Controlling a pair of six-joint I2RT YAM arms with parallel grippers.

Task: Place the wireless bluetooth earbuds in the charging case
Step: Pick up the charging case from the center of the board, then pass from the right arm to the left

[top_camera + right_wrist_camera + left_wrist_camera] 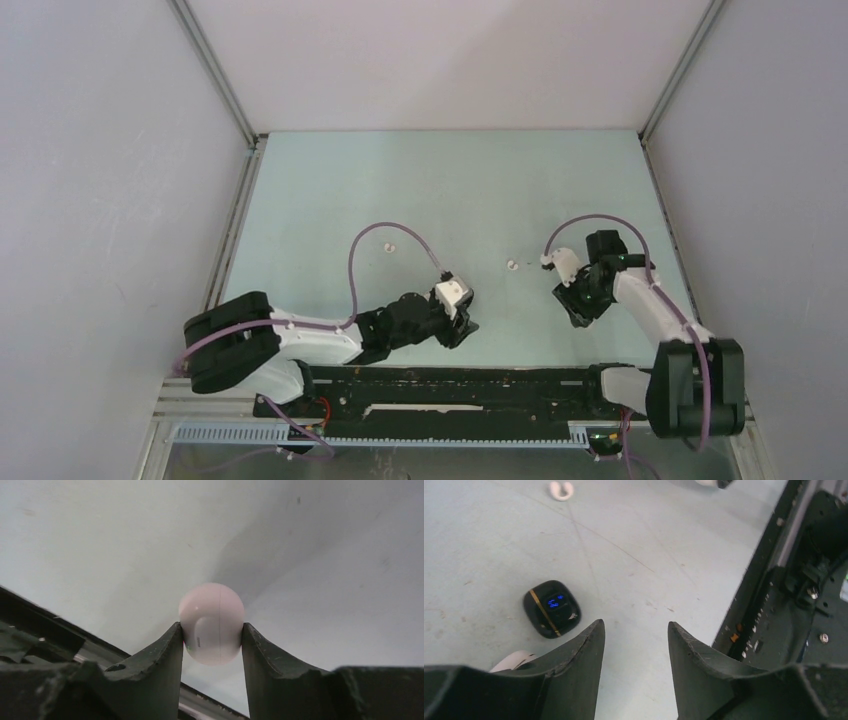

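Note:
My right gripper point(212, 627) is shut on a white pebble-like charging case point(212, 622) and holds it off the table, closed, its seam upright. In the top view the right gripper point(577, 303) hides this case. My left gripper point(634, 626) is open and empty, low over the table. A closed black case point(551, 609) with a gold line and a blue display lies just left of its left finger point(584, 650). A white earbud point(561, 490) lies far ahead. In the top view white earbuds lie mid-table point(512, 265) and further left point(390, 243); the left gripper point(462, 328) is near the front.
A pale rounded thing point(516, 659) lies partly hidden behind my left finger. The black base rail point(774, 605) runs along the right of the left wrist view and the table's near edge point(450, 385). Grey walls point(90, 200) enclose the table on three sides.

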